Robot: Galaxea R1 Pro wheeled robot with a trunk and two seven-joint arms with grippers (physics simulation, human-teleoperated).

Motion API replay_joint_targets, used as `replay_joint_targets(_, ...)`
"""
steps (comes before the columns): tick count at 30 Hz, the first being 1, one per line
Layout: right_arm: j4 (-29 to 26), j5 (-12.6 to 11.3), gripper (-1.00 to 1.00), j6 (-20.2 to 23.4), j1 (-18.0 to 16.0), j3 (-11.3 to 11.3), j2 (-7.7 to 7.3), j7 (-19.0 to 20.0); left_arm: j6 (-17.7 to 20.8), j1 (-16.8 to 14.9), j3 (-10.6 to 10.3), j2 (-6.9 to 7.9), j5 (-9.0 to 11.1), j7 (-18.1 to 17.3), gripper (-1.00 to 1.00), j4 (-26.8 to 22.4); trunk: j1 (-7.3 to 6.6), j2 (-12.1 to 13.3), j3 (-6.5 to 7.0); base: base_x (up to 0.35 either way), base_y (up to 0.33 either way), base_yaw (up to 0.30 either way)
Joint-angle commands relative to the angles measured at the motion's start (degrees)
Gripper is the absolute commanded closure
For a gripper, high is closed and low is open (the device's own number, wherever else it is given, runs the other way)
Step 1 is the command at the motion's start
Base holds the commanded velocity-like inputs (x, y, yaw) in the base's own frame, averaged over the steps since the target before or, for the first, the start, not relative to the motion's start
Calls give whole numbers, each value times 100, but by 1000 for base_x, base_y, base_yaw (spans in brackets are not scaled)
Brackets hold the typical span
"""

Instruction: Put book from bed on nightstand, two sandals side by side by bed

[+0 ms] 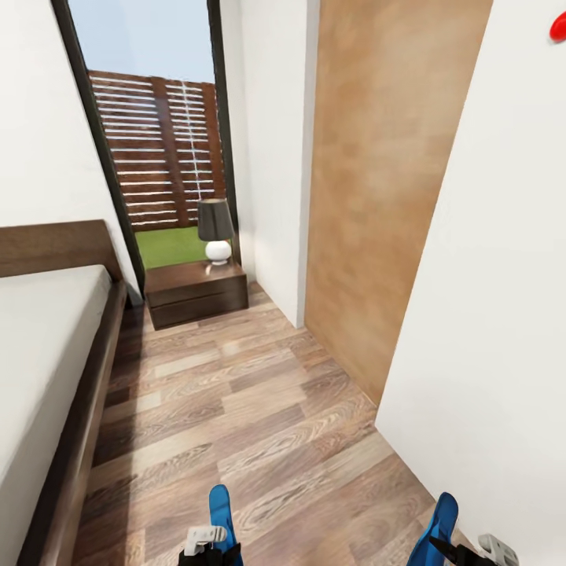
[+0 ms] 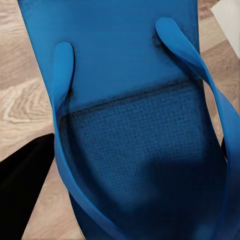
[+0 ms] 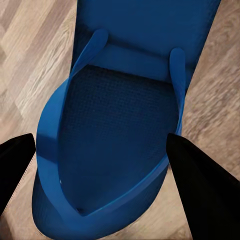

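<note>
The bed (image 1: 39,377) is lying along the left side of the room, its grey mattress sitting in a dark wooden frame with the headboard against the far wall. Beyond its far corner a nightstand (image 1: 196,292) is standing in front of a tall dark-framed window (image 1: 149,134), carrying a small lamp (image 1: 215,229) with a grey shade and a round white base. To the right of the nightstand a white wall is jutting out, then a brown wood panel (image 1: 377,196), then another white wall (image 1: 487,314) crowding in close on the right.

Between the bed frame and that right-hand wall a strip of wood-plank floor (image 1: 244,409) is running open up to the nightstand.

Low at the near edge, the left gripper (image 1: 206,542) is holding one blue sandal (image 1: 220,507) above the planks; in the left wrist view the sandal (image 2: 130,100) is filling most of the frame, a dark finger (image 2: 22,175) at its side, so it seems clamped. Further right, near the wall, the right gripper (image 1: 464,550) is carrying the other sandal (image 1: 440,527); in the right wrist view its fingers (image 3: 200,185) are sitting on either side of the sandal (image 3: 115,145), closed against it.
</note>
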Motion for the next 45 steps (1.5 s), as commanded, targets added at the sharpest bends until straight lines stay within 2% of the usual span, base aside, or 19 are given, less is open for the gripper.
replay_joint_targets(1,20,-59,100,12,-9,2,-3,26,-17,-3,-45,2,49,-12,100,-1,2,-2,-5,322,0,0)
replay_joint_targets(12,20,-59,100,12,-9,2,-3,26,-17,-3,-45,3,50,-15,100,-1,2,-2,-5,211,0,31)
replay_joint_targets(24,21,-59,100,12,-9,2,-3,25,-17,-3,-45,3,52,-11,100,-1,2,-2,-5,25,-3,240)
replay_joint_targets(45,23,-59,100,12,-9,2,-3,26,-17,-3,-45,2,51,-8,100,-1,2,-2,-5,286,-74,11)
